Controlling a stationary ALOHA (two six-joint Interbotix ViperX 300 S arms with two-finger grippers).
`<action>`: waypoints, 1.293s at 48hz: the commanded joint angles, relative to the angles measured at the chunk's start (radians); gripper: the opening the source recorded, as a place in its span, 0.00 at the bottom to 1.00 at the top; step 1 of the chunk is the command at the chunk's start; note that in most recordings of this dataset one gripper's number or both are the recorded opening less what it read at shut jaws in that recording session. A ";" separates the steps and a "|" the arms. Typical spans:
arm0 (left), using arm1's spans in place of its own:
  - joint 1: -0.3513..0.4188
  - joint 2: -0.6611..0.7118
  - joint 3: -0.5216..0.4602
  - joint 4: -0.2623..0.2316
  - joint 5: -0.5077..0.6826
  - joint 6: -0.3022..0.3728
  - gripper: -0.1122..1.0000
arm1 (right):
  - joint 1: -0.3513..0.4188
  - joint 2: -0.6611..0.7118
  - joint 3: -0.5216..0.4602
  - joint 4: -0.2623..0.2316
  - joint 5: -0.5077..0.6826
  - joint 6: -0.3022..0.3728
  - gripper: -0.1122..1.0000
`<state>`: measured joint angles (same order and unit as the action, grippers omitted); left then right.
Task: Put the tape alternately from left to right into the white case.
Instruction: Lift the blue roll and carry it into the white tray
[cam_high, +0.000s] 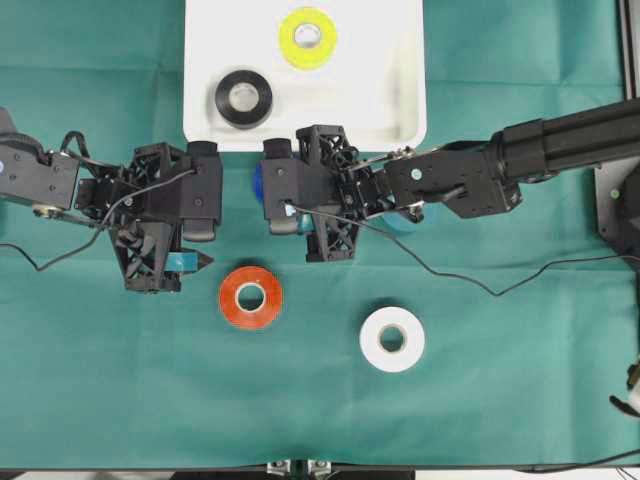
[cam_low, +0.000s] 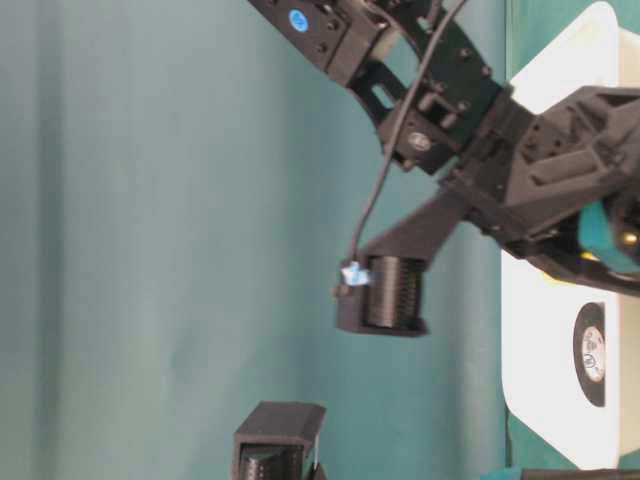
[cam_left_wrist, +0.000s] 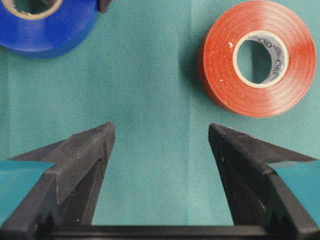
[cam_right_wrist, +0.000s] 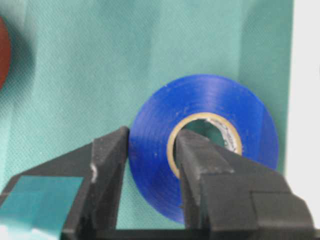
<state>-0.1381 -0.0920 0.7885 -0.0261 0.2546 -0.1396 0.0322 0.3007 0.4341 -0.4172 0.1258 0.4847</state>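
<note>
My right gripper (cam_right_wrist: 152, 150) is pinching the blue tape roll (cam_right_wrist: 210, 100) through its wall, one jaw in the core, one outside. It is looking light, rigid, glossy, so slippery. My left gripper (cam_left_wrist: 160, 137) is gaping empty, red-orange roll (cam_left_wrist: 257, 57) just ahead-right. White case (cam_high: 400, 120) is lying just beyond.

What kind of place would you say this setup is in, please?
Probably a robotics lab bench: a green cloth covers the table, two black robot arms work over it, and tape rolls lie beside a white case.

blue roll (cam_high: 257, 180) mostly under right end effector (cam_high: 262, 190)
</note>
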 joint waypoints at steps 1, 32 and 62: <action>-0.003 -0.023 -0.008 -0.002 -0.005 0.002 0.94 | 0.021 -0.075 -0.002 -0.003 -0.006 0.002 0.40; -0.003 -0.025 -0.008 -0.002 -0.005 0.002 0.94 | 0.038 -0.259 0.084 -0.003 -0.003 -0.003 0.40; -0.003 -0.025 -0.008 -0.002 -0.005 0.000 0.94 | -0.044 -0.296 0.104 -0.006 0.054 -0.012 0.40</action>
<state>-0.1381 -0.0920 0.7885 -0.0261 0.2546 -0.1396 0.0031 0.0460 0.5415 -0.4188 0.1795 0.4725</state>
